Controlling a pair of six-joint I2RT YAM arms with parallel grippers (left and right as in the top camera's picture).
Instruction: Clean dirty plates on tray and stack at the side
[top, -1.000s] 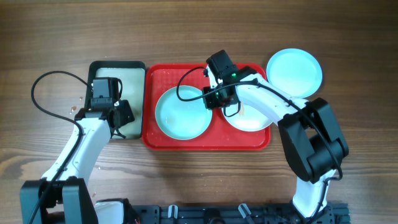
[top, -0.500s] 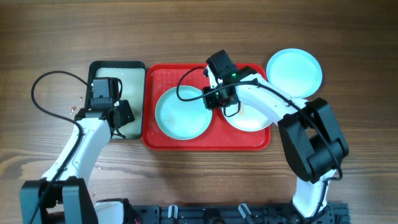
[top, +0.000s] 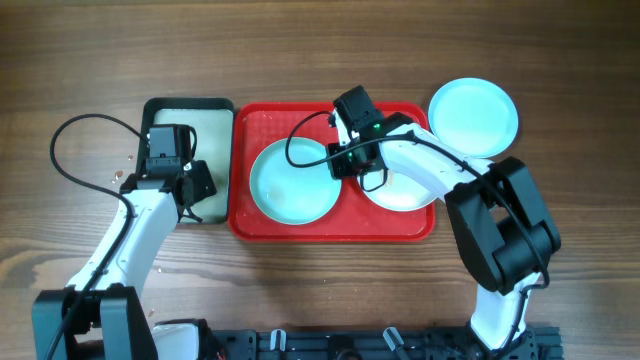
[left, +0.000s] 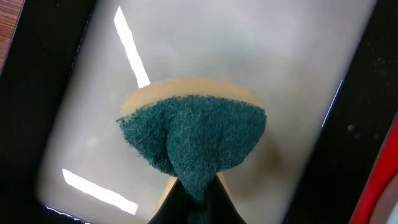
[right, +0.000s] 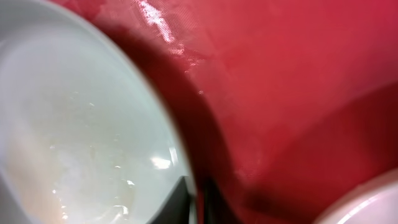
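**Overhead and wrist views, table (top: 320, 40) with two arms.**

(a) The red tray (top: 335, 228) lies mid-table. It carries two plates side by side, close but apart: a turquoise plate (top: 290, 185) on its left half and a white plate (top: 405, 190) on its right half. A third plate, the side plate (top: 474, 117), is also turquoise. It lies on the bare wood just beyond the tray's upper right corner, off the tray.

(b) The right gripper (right: 196, 202) is down over the tray in the gap between the two plates. Its claw is closed, and the wrist view shows a plate rim pinched between the dark fingers. The plate's position in that view points to the right edge of the turquoise plate, though the colour reads pale and greyish at this range. Wet glints and a faint yellowish smear show on the plate's inner face. The tray floor beside it is wet and shiny. The edge of the white plate shows at the lower right of this view.

(c) The left gripper (left: 193, 208) is over the black tray (top: 188, 105), which lies against the red tray's left side. Its claw is closed on a sponge (left: 194, 134), pinching it so that the green scouring face bulges toward the camera, with the yellow layer behind. The sponge is above the tray's pale inside. Whether it touches the tray cannot be told.
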